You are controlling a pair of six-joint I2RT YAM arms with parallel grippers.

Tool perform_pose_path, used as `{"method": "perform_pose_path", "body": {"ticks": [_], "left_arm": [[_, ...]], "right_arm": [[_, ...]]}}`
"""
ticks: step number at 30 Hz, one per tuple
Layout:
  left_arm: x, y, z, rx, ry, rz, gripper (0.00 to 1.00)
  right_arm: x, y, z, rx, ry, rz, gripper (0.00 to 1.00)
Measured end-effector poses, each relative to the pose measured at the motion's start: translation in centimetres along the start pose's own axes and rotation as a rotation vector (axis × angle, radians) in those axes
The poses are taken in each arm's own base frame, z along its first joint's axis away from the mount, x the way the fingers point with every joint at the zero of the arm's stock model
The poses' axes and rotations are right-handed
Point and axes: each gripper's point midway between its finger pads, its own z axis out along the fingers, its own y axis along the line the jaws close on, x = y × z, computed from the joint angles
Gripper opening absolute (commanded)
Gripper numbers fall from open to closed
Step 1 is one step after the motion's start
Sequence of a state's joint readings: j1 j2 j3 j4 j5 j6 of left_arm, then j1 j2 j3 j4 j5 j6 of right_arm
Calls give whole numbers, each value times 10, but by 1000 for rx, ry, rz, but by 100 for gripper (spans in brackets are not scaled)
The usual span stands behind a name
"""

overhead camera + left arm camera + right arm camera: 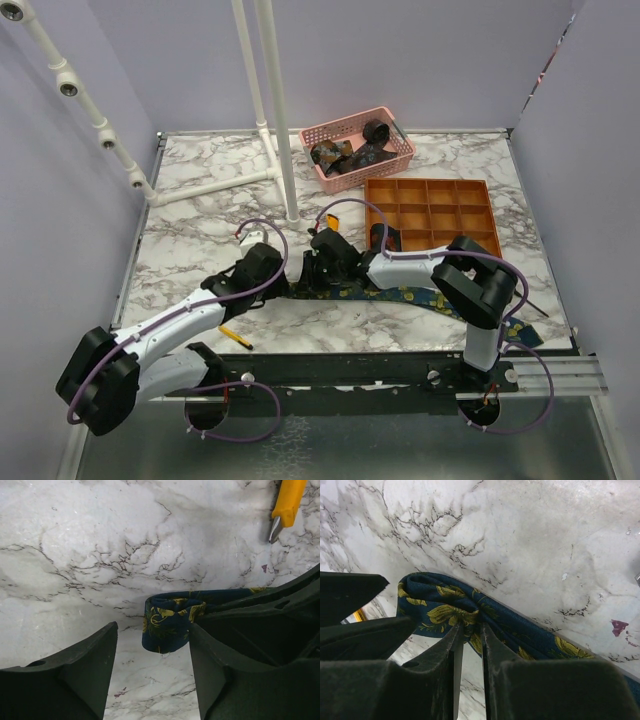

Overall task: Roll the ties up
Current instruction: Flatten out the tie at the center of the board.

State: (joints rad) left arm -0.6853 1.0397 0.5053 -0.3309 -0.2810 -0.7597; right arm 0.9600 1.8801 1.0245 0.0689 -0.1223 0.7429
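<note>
Marble table (200, 200): pink basket (345, 181) holds dark ties (352, 155); orange tray (440, 212) beside; right claw (470, 630) pinches navy tie (435, 600), left claw (152, 627) spread.

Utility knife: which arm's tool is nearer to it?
Left. The left tool, open at the folded end of the navy floral tie, has the utility knife lying close beside it. The right tool pinches that tie farther along, on the far side from the knife.

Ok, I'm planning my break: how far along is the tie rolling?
Done: at least one coiled tie sits in the pink basket. In hand: the right gripper pinches the navy floral tie a little along from its folded end, left gripper open around that end. Left: most of it lies flat, unrolled.
</note>
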Motion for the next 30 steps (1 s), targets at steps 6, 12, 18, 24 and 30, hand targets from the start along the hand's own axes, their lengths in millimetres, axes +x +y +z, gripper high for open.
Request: {"method": "perform_pose_path", "body": {"ticks": [6, 12, 18, 24, 30], "left_arm": [[8, 5, 10, -2, 73, 44, 45], [4, 6, 14, 13, 101, 43, 42], [10, 3, 18, 41, 139, 45, 53], [21, 4, 23, 36, 194, 53, 37], [21, -2, 25, 64, 207, 52, 9]], "right_arm": [[0, 0, 0, -14, -15, -1, 20], [0, -1, 0, -28, -23, 7, 20], [0, -1, 0, -35, -26, 8, 20], [1, -1, 0, -36, -26, 8, 19], [1, -1, 0, -38, -28, 7, 19]]}}
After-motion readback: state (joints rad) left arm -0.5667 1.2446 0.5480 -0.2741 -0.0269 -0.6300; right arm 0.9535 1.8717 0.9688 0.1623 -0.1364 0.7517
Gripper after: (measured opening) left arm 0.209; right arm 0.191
